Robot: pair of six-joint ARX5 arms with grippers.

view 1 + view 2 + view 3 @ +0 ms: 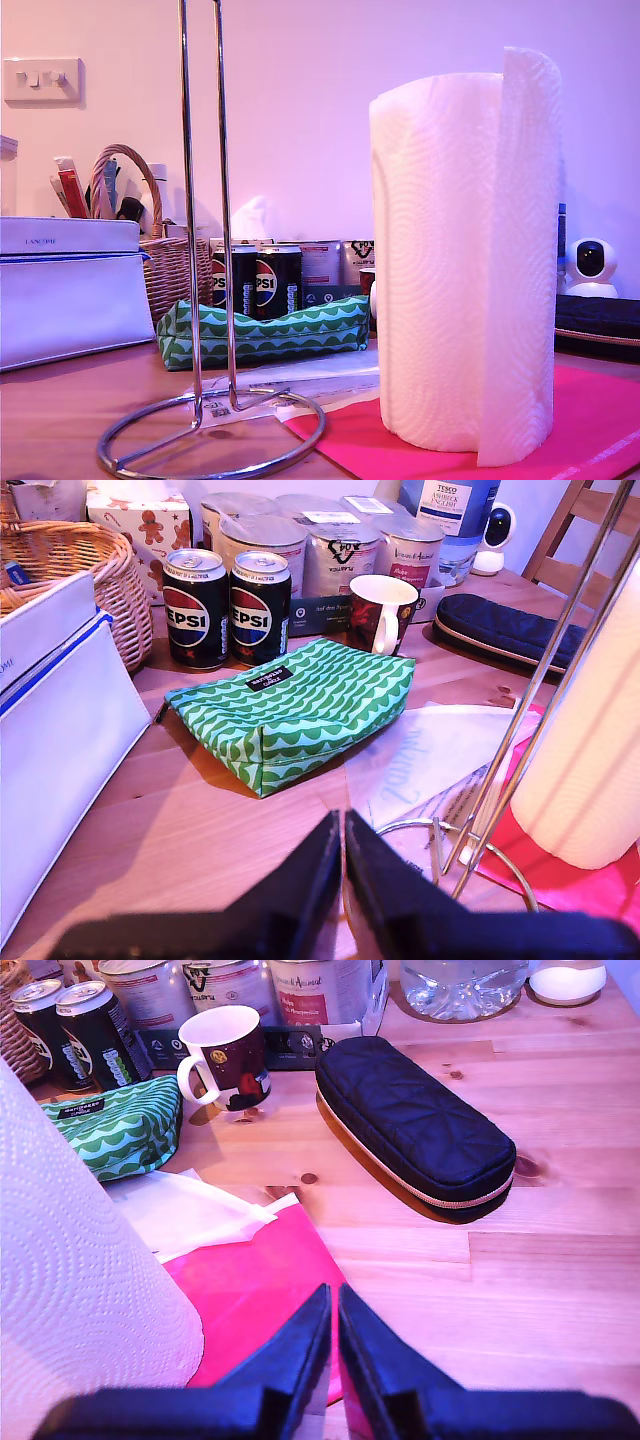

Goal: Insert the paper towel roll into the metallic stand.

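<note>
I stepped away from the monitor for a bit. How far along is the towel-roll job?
Nothing looks done: the paper towel roll stands on the pink sheet beside the metallic stand, not on it. Nothing is in hand: my first gripper and my second gripper are both shut and empty. Grasping, lifting and threading remain.

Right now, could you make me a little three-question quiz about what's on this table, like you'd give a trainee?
1. True or false: the paper towel roll already sits on the metallic stand.
2. Multiple choice: what does the roll stand on? A) a pink sheet B) the green patterned pouch C) the wicker basket
3. Fill in: two ___ cans stand behind the green pouch.

Key
1. False; it stands beside the stand, at the exterior view's right.
2. A
3. Pepsi
</note>
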